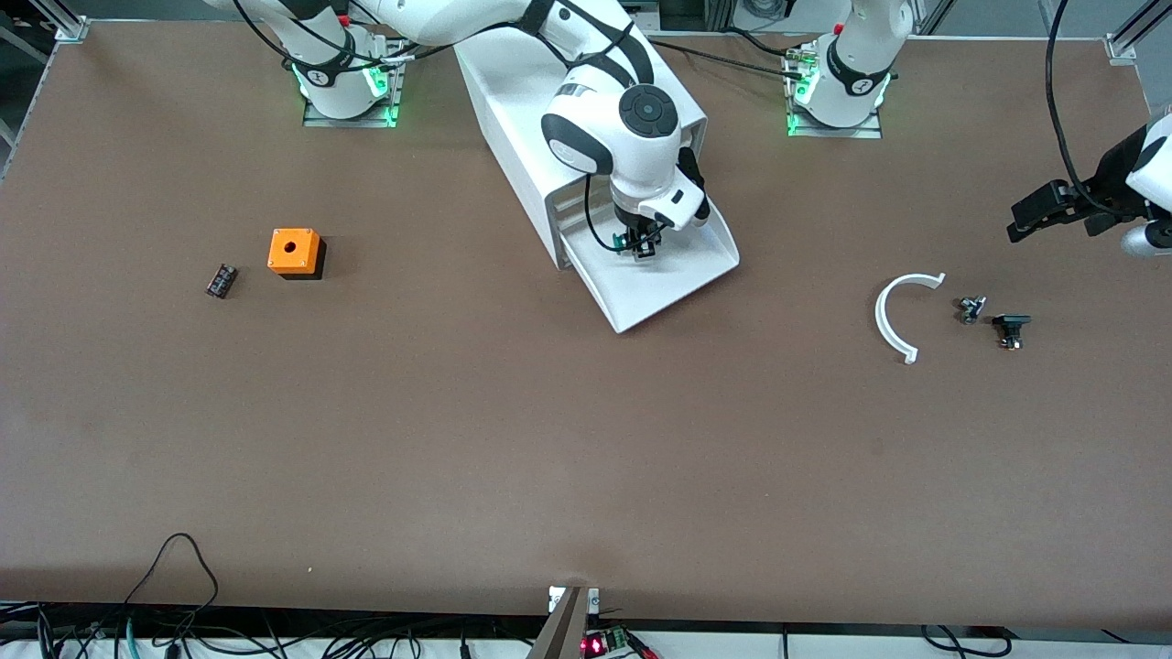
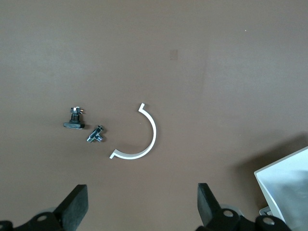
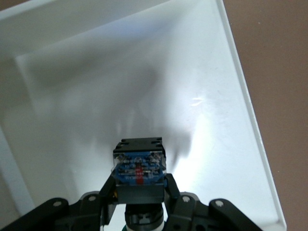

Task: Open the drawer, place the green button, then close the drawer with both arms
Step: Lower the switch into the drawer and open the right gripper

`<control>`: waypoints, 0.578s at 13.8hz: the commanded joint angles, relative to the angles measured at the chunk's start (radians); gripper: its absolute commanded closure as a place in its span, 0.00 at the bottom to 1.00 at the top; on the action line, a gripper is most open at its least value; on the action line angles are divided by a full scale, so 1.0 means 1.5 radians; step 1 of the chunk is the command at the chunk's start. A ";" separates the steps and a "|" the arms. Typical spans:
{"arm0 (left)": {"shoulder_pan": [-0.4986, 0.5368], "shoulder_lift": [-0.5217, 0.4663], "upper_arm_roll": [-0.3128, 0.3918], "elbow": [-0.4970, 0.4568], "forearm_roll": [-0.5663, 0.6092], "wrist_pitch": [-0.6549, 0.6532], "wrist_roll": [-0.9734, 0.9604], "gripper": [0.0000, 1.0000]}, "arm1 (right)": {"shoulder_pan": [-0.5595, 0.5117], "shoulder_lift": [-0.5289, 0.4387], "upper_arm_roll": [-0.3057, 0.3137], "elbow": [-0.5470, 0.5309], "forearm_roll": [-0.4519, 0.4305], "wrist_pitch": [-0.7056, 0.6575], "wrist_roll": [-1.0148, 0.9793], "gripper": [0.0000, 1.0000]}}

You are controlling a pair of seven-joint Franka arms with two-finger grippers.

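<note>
The white drawer [image 1: 682, 275] stands pulled out of the white cabinet [image 1: 513, 110], toward the front camera. My right gripper [image 1: 638, 245] is over the open drawer, shut on the button [image 1: 624, 243]. In the right wrist view the button's dark blocky body [image 3: 139, 168] sits clamped between the fingers of the right gripper [image 3: 139, 188], just above the drawer's white floor [image 3: 144, 82]. Its green cap barely shows. My left gripper [image 1: 1018, 224] is open and empty, up over the table at the left arm's end. In the left wrist view the left gripper [image 2: 142, 207] holds nothing.
A white curved piece [image 1: 893, 316] and two small black parts [image 1: 971, 308] [image 1: 1010, 328] lie under the left gripper's area; the curved piece [image 2: 144, 139] also shows in the left wrist view. An orange cube [image 1: 295, 252] and a small black part [image 1: 221, 280] lie toward the right arm's end.
</note>
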 commanded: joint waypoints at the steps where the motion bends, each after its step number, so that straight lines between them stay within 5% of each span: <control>1: -0.009 0.022 0.004 0.010 0.010 0.032 -0.011 0.00 | 0.016 0.016 -0.018 0.070 -0.001 -0.006 0.026 0.01; 8: -0.016 0.038 -0.001 -0.004 0.006 0.074 -0.012 0.00 | 0.012 0.010 -0.022 0.102 -0.001 -0.033 0.027 0.00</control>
